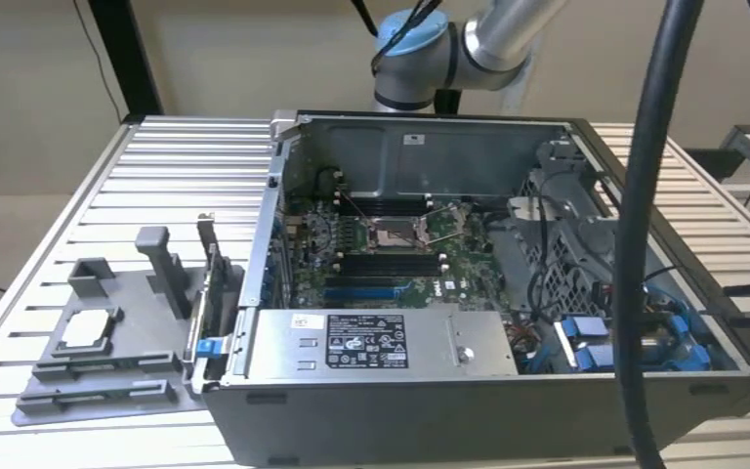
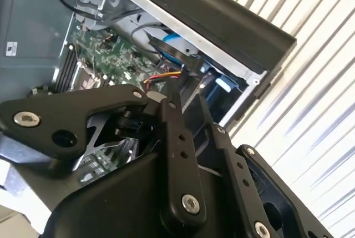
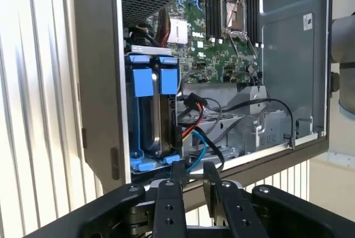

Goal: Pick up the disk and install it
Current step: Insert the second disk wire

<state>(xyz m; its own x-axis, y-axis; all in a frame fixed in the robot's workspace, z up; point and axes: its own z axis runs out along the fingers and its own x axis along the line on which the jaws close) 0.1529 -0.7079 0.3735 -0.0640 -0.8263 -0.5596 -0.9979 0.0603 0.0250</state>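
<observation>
First wrist view, disk [image 3: 145, 113] upright in bay, claw [image 3: 193, 172] nearly closed, empty.

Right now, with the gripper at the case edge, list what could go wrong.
1. The gripper hangs close to the case rim; a low move inward could strike it.
2. Red, blue and black cables loop right beside the disks in the bay; they might snag the gripper or get pinched.
</observation>
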